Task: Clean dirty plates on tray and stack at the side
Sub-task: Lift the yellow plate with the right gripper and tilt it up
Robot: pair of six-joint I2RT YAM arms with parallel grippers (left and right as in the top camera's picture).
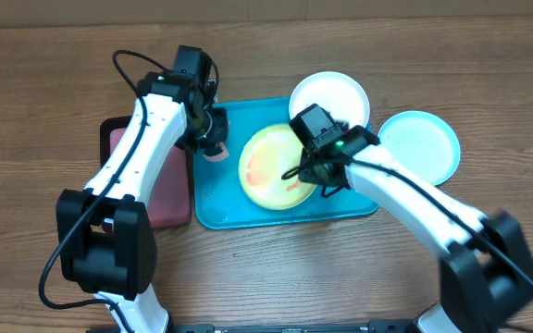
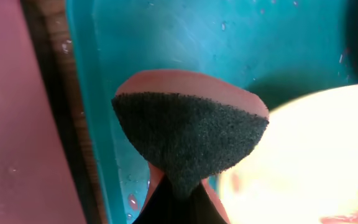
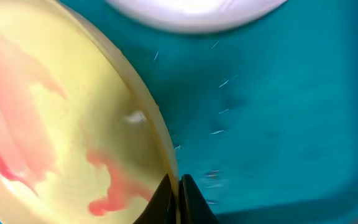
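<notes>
Turquoise tray (image 1: 214, 196) lies lengthwise left-right; right gripper (image 3: 176, 190) pinches the yellow plate (image 1: 268, 166) by its right rim, left gripper (image 2: 178, 200) squeezes a sponge (image 2: 188, 134).

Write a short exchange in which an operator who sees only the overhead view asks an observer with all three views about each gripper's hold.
Operator: From above the arm hides it. Has the right gripper really got the yellow plate?
Observer: Yes. The right wrist view shows its two fingers closed on the plate's rim.
Operator: And what is in the left gripper? I only see a pinkish scrap.
Observer: A sponge. In the left wrist view it is pinched at its narrow end, with a dark rough face toward the camera, over the tray beside the yellow plate.
</notes>
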